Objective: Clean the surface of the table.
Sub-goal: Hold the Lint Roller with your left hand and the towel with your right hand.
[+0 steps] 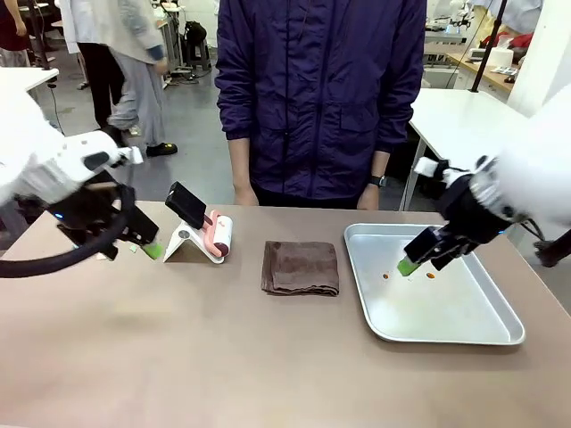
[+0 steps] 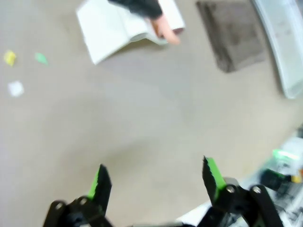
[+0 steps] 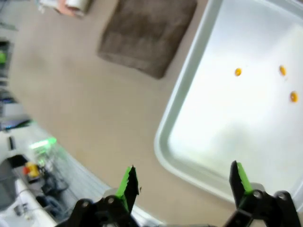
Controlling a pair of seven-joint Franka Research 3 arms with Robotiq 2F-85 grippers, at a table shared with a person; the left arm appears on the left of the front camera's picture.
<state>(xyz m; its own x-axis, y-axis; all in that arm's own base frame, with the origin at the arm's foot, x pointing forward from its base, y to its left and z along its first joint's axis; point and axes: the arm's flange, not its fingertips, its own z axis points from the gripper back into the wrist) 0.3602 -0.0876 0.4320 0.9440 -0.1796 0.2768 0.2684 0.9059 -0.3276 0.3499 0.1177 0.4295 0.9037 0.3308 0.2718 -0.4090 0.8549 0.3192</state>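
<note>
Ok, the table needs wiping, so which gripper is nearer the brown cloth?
Right. The right gripper hangs over the tray just beside the cloth; the left gripper is farther, beyond the white stand.

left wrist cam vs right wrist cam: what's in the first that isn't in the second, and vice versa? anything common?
Left wrist: the open left gripper above the bare table, with three small scraps (yellow, green, white) and a white stand farther off.
Right wrist: the open right gripper above a corner of the metal tray, with three orange crumbs inside it.
Both: the folded brown cloth, the tray's rim and the table.
</note>
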